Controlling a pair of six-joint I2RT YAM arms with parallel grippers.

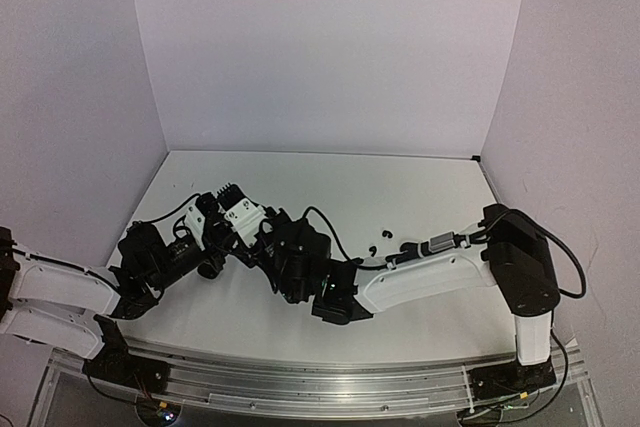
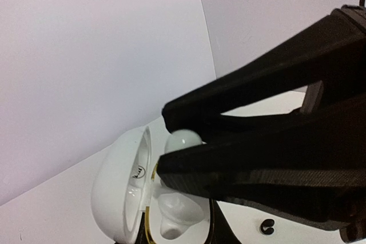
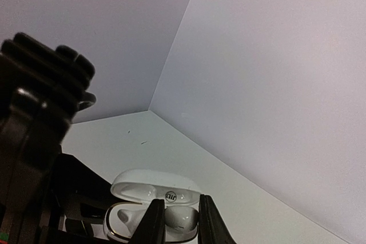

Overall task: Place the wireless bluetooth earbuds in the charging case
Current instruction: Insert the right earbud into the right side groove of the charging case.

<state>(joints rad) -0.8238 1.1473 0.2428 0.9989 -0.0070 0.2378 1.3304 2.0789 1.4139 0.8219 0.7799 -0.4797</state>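
Left hand [image 2: 167, 144] is clamped on the open charging case [image 2: 114, 192] at lower left, while the right hand holds a white earbud at the case's mouth, seemingly aiming for its empty well.

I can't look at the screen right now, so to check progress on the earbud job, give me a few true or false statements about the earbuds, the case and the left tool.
1. The left tool is shut on the white rounded plastic charging case. True.
2. The white pebble-shaped plastic charging case has its lid closed. False: the lid stands open.
3. A tiny black comma-shaped object lies on the white table. True.
4. The white earbud is seated in the case. False: it is between the right tool's fingers, at the case's mouth.
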